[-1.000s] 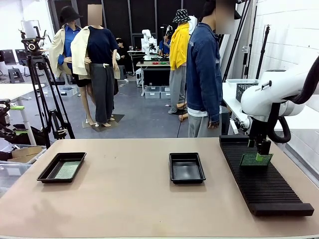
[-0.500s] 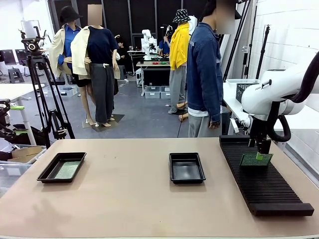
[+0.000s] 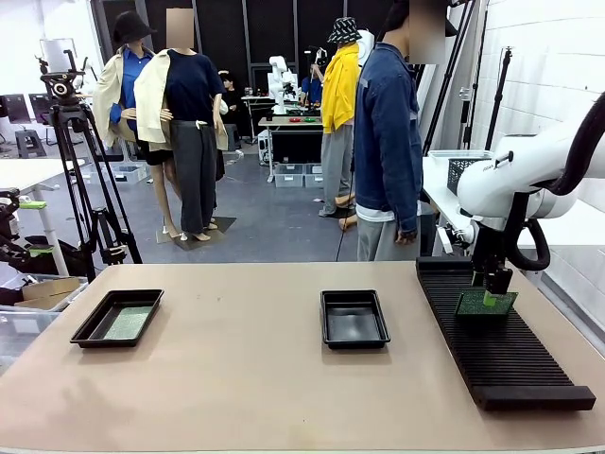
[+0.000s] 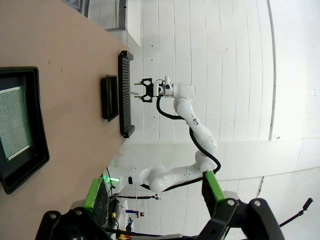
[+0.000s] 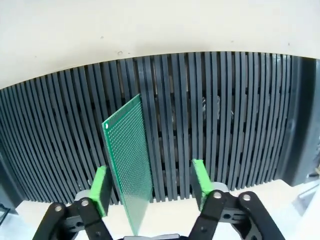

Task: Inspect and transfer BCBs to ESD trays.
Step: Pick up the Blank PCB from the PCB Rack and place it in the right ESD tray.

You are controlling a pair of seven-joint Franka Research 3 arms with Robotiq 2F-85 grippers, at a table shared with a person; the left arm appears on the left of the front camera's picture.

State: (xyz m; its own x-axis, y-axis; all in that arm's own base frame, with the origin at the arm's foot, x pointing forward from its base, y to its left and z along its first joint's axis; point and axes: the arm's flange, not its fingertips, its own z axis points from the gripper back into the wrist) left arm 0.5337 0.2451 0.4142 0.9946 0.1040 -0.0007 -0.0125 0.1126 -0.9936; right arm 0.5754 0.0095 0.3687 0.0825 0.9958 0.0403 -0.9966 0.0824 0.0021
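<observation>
ESD tray (image 3: 95,326), near the bench's (image 3: 236,378) left edge: holds one BCB (image 3: 128,323). My left claw (image 4: 151,177): fingers apart. Second ESD tray (image 3: 354,338): mid-bench. Rack (image 3: 501,355), right edge: second BCB (image 3: 486,304) stands upright between my right claw's (image 5: 150,167) parted fingers.

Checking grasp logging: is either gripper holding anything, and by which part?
Nothing. The right gripper is open astride the top of a BCB standing in the rack; the left gripper is open, empty.

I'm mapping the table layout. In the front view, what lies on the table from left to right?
Left tray holding a flat board → empty tray → rack with an upright board under the right gripper.
</observation>
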